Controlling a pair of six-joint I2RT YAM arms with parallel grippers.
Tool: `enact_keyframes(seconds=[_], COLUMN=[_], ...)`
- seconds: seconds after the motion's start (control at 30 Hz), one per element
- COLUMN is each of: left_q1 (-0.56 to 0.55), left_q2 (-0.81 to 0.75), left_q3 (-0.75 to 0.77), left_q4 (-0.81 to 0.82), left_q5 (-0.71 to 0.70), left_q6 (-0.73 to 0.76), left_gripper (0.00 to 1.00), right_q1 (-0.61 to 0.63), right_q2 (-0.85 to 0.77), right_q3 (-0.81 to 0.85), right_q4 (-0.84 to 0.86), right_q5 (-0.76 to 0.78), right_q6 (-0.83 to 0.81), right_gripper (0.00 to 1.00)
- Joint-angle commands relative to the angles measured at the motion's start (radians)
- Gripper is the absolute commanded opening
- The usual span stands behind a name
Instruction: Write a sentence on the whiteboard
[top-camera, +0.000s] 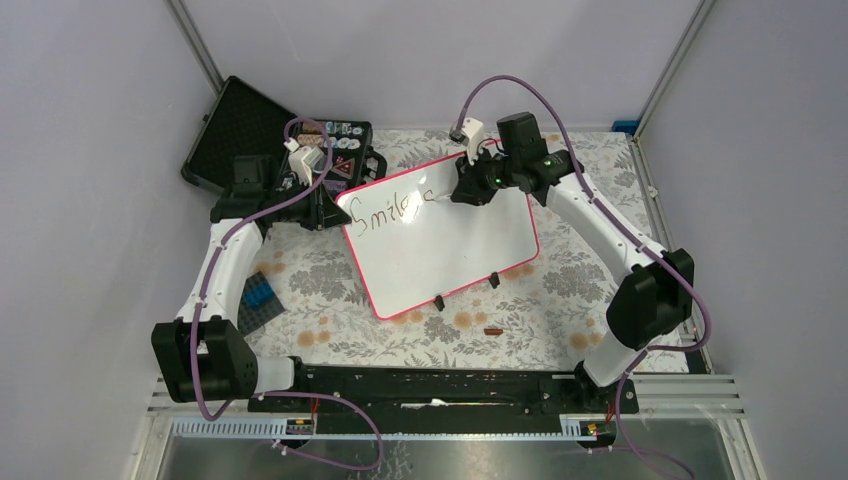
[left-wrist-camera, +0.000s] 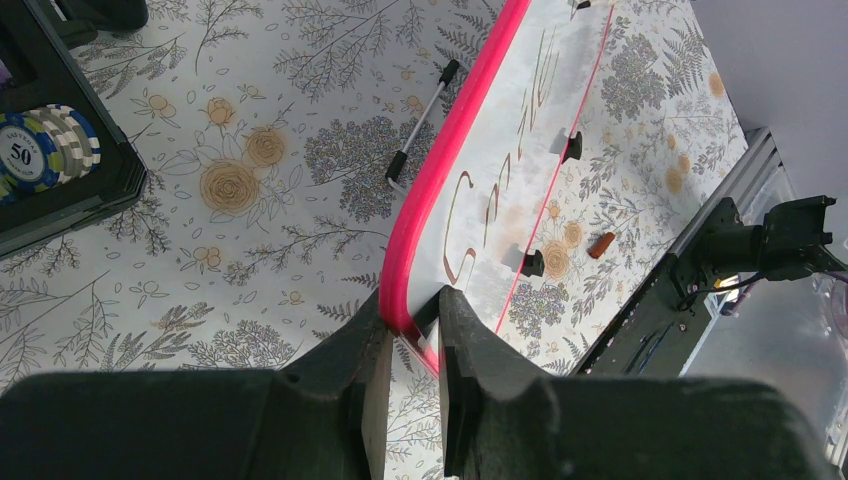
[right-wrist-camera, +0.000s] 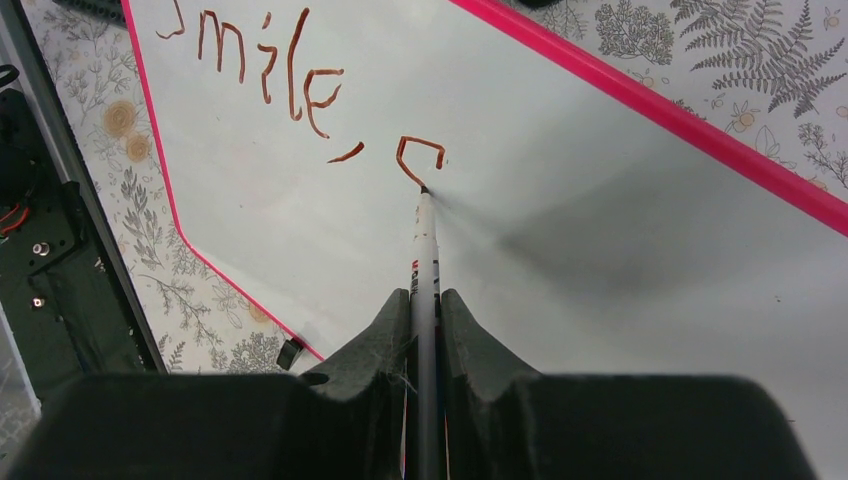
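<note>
Red-brown sentence (right-wrist-camera: 296, 70) reads "Smile," plus one partial letter; remainder outstanding. Right gripper (right-wrist-camera: 425, 300) closed on marker (right-wrist-camera: 427, 235); left gripper (left-wrist-camera: 415, 315) clamps whiteboard (top-camera: 450, 250) corner.

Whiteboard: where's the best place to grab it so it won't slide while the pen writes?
Take the whiteboard by its pink rim on the left edge, coming from the left side. It is thin and flat, so jaws can only close over an edge. That spot is clear of the writing and the pen in the right gripper; the left gripper pinches it there.
</note>
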Motion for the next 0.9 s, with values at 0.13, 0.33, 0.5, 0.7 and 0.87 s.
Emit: enact_keyframes(seconds=[0.13, 0.33, 0.5, 0.7, 0.87], left_q1=[-0.011, -0.011, -0.011, -0.012, -0.013], left_q2=[-0.016, -0.016, -0.015, -0.020, -0.020], left_q3=[0.012, 0.011, 0.011, 0.009, 0.007], left_q4=[0.057, 0.058, 0.057, 0.057, 0.058], left_q5=[-0.051, -0.051, -0.049, -0.054, -0.055], left_q6=[0.052, 0.052, 0.052, 0.054, 0.054], left_gripper=[0.00, 0.00, 0.00, 0.00, 0.00], right_q1=[-0.012, -0.006, 0.020, 0.035, 0.041], right_q2=[-0.025, -0.027, -0.021, -0.001, -0.002], right_q3=[-0.029, -0.041, -0.032, -0.002, 0.013], right_q4=[0.020, 0.021, 0.021, 0.021, 0.020], right_q5=[0.003, -0.011, -0.010, -0.012, -0.012], right_q6=[-0.012, -0.010, -0.009, -0.001, 0.002], right_gripper=[0.00, 0.00, 0.00, 0.00, 0.00])
